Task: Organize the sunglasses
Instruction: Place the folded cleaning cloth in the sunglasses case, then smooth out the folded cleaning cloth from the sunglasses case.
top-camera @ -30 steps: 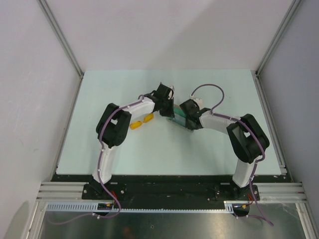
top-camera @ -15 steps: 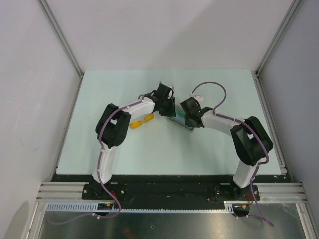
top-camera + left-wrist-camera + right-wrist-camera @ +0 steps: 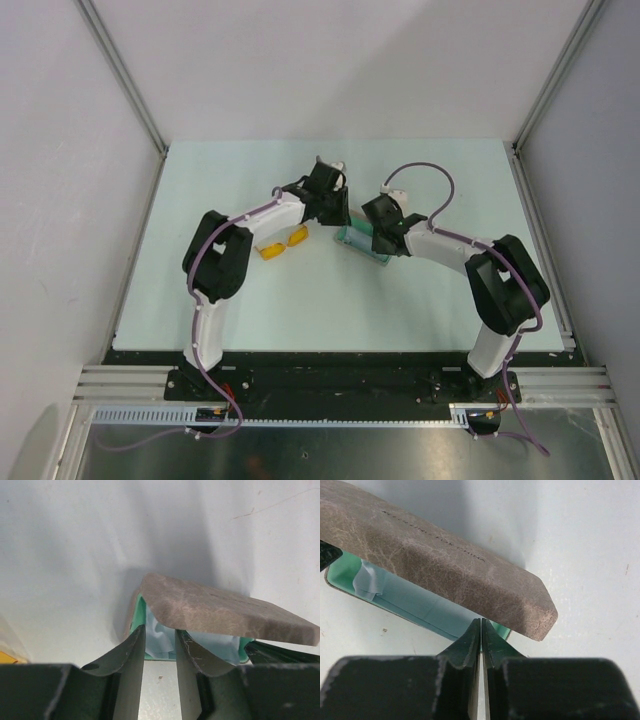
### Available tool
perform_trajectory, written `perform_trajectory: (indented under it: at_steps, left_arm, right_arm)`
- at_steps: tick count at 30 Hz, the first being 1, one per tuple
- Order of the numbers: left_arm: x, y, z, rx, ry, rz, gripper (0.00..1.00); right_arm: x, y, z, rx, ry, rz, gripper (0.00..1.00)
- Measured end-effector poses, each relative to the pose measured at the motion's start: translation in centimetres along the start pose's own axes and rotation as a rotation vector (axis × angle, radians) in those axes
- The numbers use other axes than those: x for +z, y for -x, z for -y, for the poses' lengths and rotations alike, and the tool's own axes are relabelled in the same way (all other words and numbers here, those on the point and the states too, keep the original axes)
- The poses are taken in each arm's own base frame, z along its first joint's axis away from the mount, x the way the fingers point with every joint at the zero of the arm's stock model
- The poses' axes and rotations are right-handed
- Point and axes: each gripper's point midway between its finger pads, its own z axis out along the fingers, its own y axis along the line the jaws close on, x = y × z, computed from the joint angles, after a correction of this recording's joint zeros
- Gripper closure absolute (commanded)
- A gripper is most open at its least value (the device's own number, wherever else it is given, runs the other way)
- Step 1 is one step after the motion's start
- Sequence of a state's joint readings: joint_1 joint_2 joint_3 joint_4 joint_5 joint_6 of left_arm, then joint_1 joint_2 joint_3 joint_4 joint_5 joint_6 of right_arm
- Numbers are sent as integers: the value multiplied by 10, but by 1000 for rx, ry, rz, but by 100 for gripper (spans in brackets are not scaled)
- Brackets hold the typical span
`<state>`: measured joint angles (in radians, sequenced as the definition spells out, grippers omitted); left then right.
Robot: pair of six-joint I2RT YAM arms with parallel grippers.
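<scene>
Top external view: sunglasses (image 3: 284,244) lie on the counter (image 3: 200,200), beside the open case (image 3: 355,240) holding a cloth (image 3: 215,642). Left jaws part-open, empty; right jaws closed at its rim. Stowing remains.

Speckled grey-brown case (image 3: 445,565), teal lining (image 3: 139,616), pale blue cloth (image 3: 216,643); seemingly orange sunglasses (image 3: 297,238).

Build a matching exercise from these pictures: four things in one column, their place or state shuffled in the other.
1. sunglasses
2. cloth
3. left gripper
4. right gripper

A. fingers pressed together
B. on the table, outside the case
C. inside the open case
D. fingers apart

Pairs: 1-B, 2-C, 3-D, 4-A
</scene>
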<state>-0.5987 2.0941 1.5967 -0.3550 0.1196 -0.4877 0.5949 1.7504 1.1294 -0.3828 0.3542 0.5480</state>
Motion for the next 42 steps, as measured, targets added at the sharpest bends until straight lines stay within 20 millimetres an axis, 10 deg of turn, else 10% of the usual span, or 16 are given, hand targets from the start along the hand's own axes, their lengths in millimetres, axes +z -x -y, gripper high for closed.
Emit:
perform_trajectory:
  at_steps: [22, 42]
  left_arm:
    - [5, -9, -37, -11, 169, 26, 71]
    - [11, -27, -36, -32, 133, 29, 78]
  right_arm:
    - [26, -12, -10, -58, 16, -20, 96]
    - [-4, 9, -39, -197, 112, 93, 95]
